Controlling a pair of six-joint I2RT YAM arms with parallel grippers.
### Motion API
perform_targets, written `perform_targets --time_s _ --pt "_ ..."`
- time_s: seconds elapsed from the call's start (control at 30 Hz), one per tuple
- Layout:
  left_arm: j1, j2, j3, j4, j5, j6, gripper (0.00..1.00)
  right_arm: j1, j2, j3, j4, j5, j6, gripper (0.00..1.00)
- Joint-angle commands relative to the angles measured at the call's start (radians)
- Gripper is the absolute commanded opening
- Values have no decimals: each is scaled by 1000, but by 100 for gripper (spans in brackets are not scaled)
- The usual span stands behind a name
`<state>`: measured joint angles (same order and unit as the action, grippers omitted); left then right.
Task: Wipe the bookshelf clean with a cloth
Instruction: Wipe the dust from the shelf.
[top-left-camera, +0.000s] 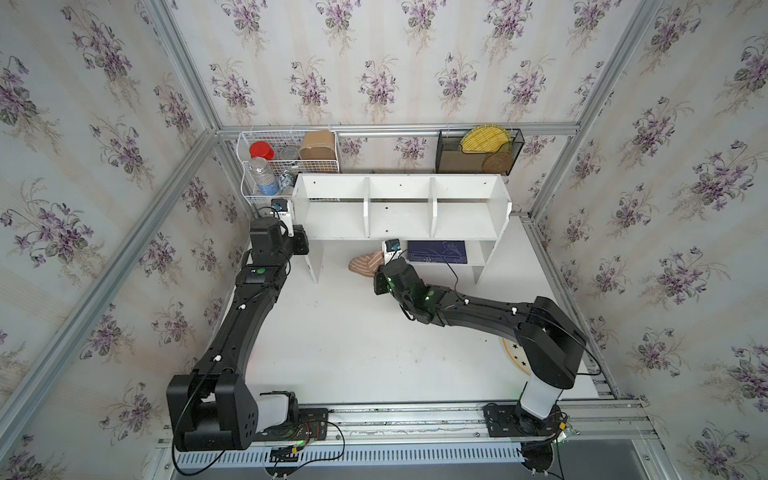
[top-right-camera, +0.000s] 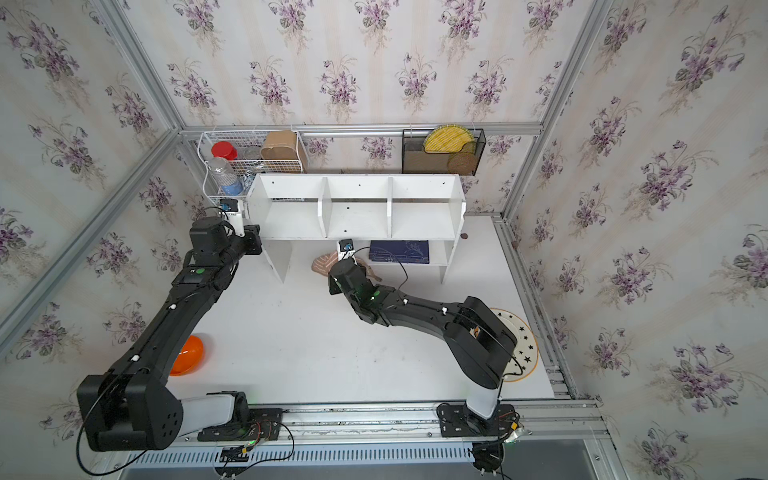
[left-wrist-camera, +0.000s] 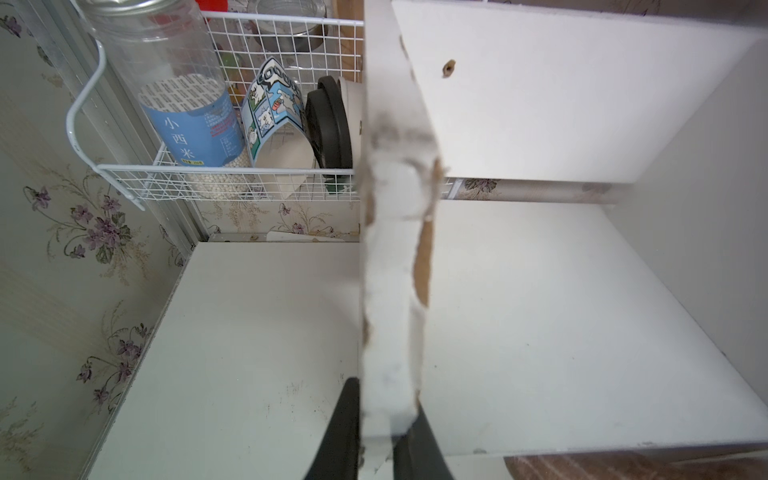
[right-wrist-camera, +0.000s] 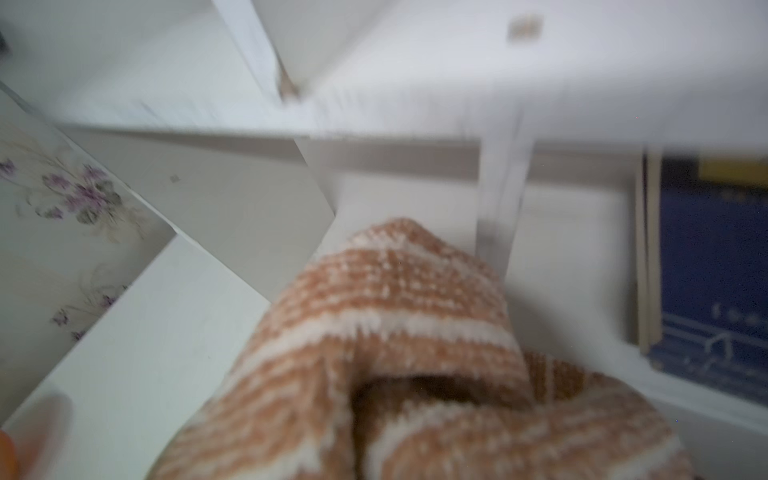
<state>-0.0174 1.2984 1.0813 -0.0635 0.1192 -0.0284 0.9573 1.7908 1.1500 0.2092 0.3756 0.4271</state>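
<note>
Clamping the chipped front edge of the bookshelf (left-wrist-camera: 390, 249) at its left side panel, the left jaws stand narrow, with one dark finger (left-wrist-camera: 338, 424) on each face of the board. This is at the lower middle of the left wrist view, where the frame's lower edge cuts off the finger roots. The right jaws are closed almost tight on the cloth (right-wrist-camera: 395, 332). Its bunched tan-and-white stripes fill the lower middle of the right wrist view and hide the jaws themselves.

In both top views the bookshelf (top-left-camera: 399, 226) (top-right-camera: 357, 220) sits at upper centre, its long axis running left to right and its three compartments facing the lower edge. The cloth (top-left-camera: 365, 262) (top-right-camera: 326, 262) lies just below the middle compartment, left of a blue book (top-left-camera: 436, 251) on the lower shelf. Its free end points left, and its other end disappears under the right arm (top-left-camera: 478, 311). I cannot tell whether it touches the worktop (top-left-camera: 353, 340). The right wrist view is blurred, so the shelf edges and the book's print are hard to make out.
</note>
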Motion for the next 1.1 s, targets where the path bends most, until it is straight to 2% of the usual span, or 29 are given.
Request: perform_targets --time_s 0.0,0.17,0.4,0.5,0.63,0.7,0.77,0.83,1.0,1.07 --pt "-8 0 -3 -44 116 -45 0 1 2 -59 33 -30 70 0" --pt "-9 -3 -6 -43 112 -46 0 -12 -36 -76 3 10 60 0" --pt "-9 -2 -8 -47 104 -43 0 -123 -263 -183 -35 75 47 0" --pt "-10 -3 -8 -47 103 -43 0 -223 -391 -267 -73 88 68 0" --pt "-10 -1 -8 -46 100 -43 0 -463 -558 -356 -123 74 78 0" --pt "-10 -1 -8 -48 98 -43 0 -584 -608 -374 -152 39 84 0" --pt "-11 -2 -8 -47 98 -44 0 -720 -619 -371 -167 -47 85 0" --pt "-11 -2 -9 -47 97 -43 0 -788 -599 -345 -184 -112 72 0" --pt "-18 -1 -12 -45 91 -35 0 -799 -557 -258 -172 -229 19 0" --pt "-26 -1 -13 -47 86 -29 0 -764 -558 -229 -153 -276 21 0"
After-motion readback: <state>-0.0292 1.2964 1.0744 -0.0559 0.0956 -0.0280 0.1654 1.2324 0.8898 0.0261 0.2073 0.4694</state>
